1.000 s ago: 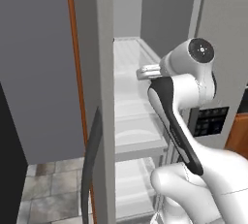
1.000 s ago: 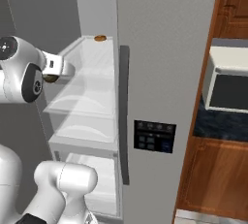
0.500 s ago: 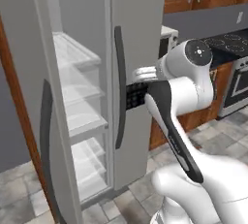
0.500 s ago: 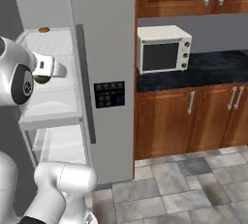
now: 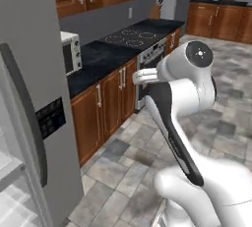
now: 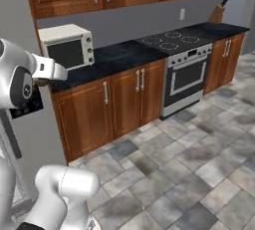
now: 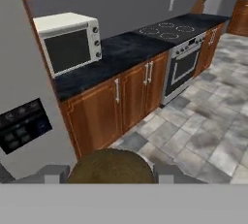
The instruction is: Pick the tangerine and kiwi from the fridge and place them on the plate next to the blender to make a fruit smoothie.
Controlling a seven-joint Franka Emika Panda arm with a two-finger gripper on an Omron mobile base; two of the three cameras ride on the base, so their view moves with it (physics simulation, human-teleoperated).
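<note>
My gripper (image 7: pixel 110 177) is closed on the small round olive-brown kiwi (image 7: pixel 111 168), whose fuzzy top bulges up between my two dark finger tips at the bottom of the hand view, so I judge the pick of this fruit done and the carry to the plate in hand. In the base views my white arm (image 5: pixel 179 103) is raised and folded close to my body, the hand end pointing toward the dark countertop. Beside me stands the tall silver-grey fridge (image 5: pixel 34 98) with its long dark curved handle (image 5: pixel 27 118) and small dark control panel (image 7: pixel 22 125); a corner of a clear glass shelf shows at the lower left of the left base view, so its door looks open. Beyond it run brown wooden base cabinets (image 6: pixel 114 109) under a black countertop (image 6: pixel 124 55), with a white microwave oven (image 7: pixel 68 41) near the fridge and a silver stove with a black cooktop (image 6: pixel 179 42) further along; a knife block (image 6: pixel 217 12) stands in the far corner. The next move, as I judge it, calls for finding the white plate next to the blender, travelling there with a firm hold, lowering the kiwi onto the plate and only then releasing. I cannot place the plate, the blender or the tangerine from here, and most of the kiwi is cut off by the bottom of the hand view, so I cannot tell how well centred my grip is.
</note>
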